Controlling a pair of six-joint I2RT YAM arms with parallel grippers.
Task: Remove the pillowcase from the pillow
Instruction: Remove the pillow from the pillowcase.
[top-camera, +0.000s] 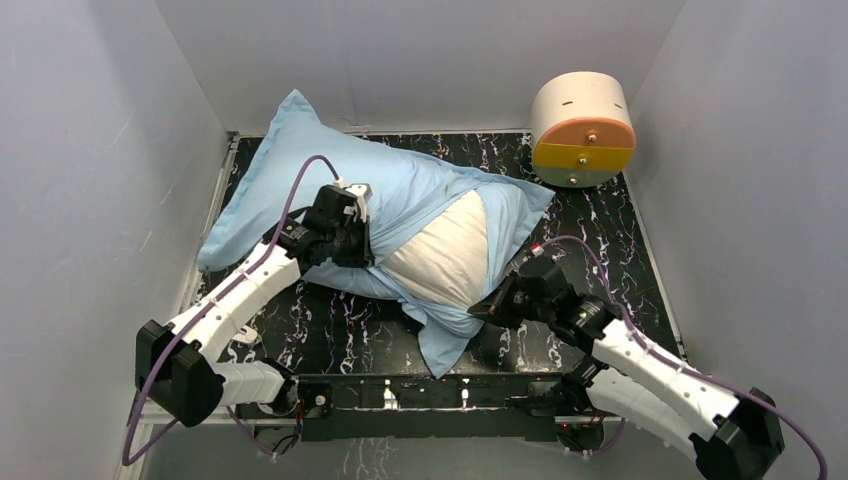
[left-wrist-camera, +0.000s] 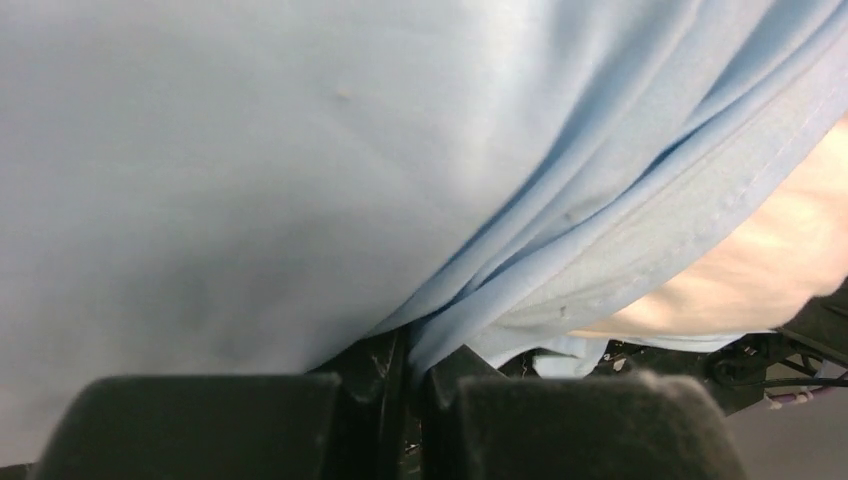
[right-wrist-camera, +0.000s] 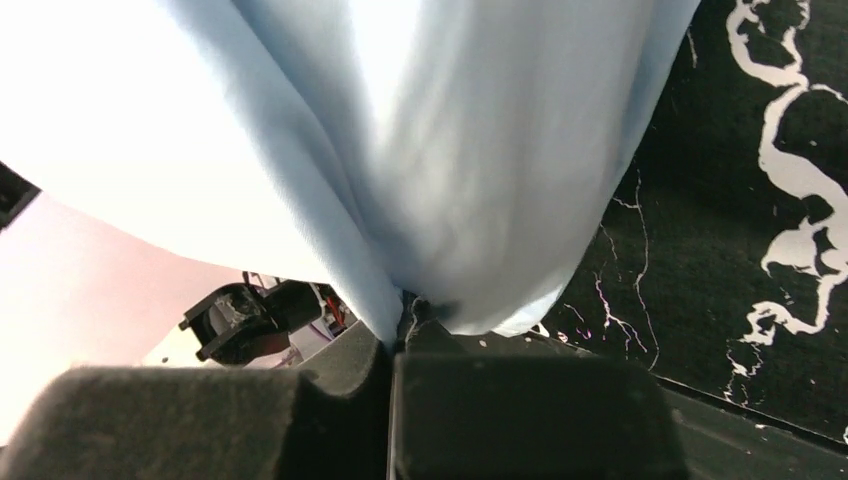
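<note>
Marbled table (top-camera: 330, 335) under bunched light-blue pillowcase (top-camera: 290, 170)

Left arm (top-camera: 240, 290), right arm (top-camera: 655, 372): white shells, black joints; purple cables (top-camera: 318, 158); left gripper (left-wrist-camera: 410, 395), right gripper (right-wrist-camera: 392, 350) matte black.

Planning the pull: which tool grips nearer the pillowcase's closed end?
The left tool, left of the bare pillow; the right tool pinches the pillowcase at its open end.

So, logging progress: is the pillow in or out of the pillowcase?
Partly out: the pillow shows white through the pillowcase opening; the rest is covered.
</note>
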